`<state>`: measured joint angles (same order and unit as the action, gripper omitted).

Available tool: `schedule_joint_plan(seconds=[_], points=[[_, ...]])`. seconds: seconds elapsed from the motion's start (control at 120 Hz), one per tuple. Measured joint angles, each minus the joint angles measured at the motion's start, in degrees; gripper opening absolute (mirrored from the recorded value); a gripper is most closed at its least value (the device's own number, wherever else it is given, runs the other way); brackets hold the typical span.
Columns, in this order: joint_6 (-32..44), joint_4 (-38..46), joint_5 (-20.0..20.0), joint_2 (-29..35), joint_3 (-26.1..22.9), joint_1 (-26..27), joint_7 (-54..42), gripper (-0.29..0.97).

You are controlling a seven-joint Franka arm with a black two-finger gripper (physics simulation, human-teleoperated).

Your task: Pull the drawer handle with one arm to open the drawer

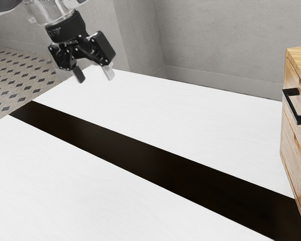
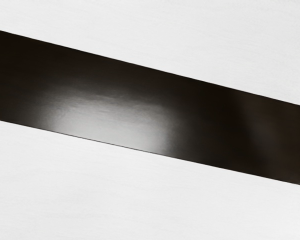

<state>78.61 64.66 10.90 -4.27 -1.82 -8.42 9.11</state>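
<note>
Claw [image 1: 96,78] wide open, above table [image 1: 165,115], far from drawer handle [image 1: 290,105]

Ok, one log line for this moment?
stage: pre-approach | hand: open, empty, above table, exterior view's left | handle: untouched, exterior view's right

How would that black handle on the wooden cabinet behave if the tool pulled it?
The black handle looks like a rigid bar standing off the wooden cabinet, so it probably won't bend. Its smooth finish may be slightly slippery. The cabinet looks broad and solid, so it likely won't tip.
</note>
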Motion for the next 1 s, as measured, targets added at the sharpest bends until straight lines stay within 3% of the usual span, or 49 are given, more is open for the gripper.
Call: schedule_joint_plan(seconds=[0.175, 0.275, 0.4, 0.517, 0.608, 0.817, 1.0], points=[[14.2, 6.7, 11.9, -0.9, -0.2, 0.7, 6.6, 0.68], [20.5, 7.3, 15.0, -2.4, -0.8, 0.8, 11.1, 0.68], [25.1, 11.7, 17.8, -0.7, -6.1, 0.9, 16.2, 0.68], [28.6, 12.3, 19.5, -2.2, -7.8, 5.2, 20.7, 0.67], [31.0, 12.1, 20.1, -4.6, -8.0, 5.2, 23.7, 0.61], [33.8, 4.5, 20.6, -10.8, -8.0, 11.5, 29.4, 0.49], [35.7, 0.6, 19.8, -15.4, -7.5, 13.4, 33.3, 0.45]])
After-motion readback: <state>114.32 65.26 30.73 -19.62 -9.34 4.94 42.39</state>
